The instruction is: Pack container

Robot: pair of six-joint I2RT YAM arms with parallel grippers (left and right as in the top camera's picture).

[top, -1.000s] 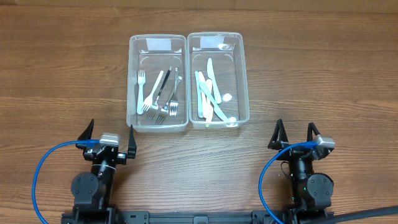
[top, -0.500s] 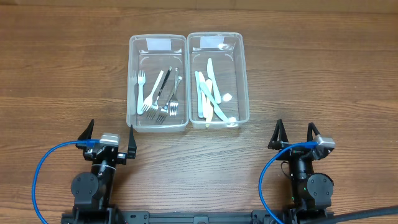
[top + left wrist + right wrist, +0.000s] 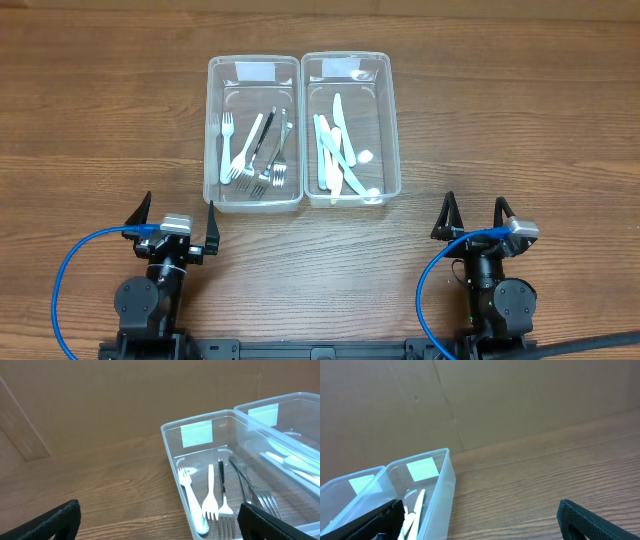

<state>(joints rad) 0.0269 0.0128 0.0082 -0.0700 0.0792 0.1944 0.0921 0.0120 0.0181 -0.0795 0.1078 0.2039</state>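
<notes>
Resting side by side on the far half of the wood-grain table [image 3: 100,120], two rectangular clear-plastic bins with rounded corners touch along their long walls. The left container [image 3: 212,130] holds forks [image 3: 258,150], some white plastic and some bright metal, lying loosely overlapped. The right container [image 3: 392,130] holds smooth pale utensils [image 3: 338,150] in teal, white and cream, all of them plastic knives. Each bin carries a pale rectangular label [image 3: 258,71] at its far end. The left gripper [image 3: 178,207] and right gripper [image 3: 474,205] sit near the front edge, apart from the bins, black pointed fingers spread wide and empty. A glossy blue cable [image 3: 75,270] loops beside each arm.
</notes>
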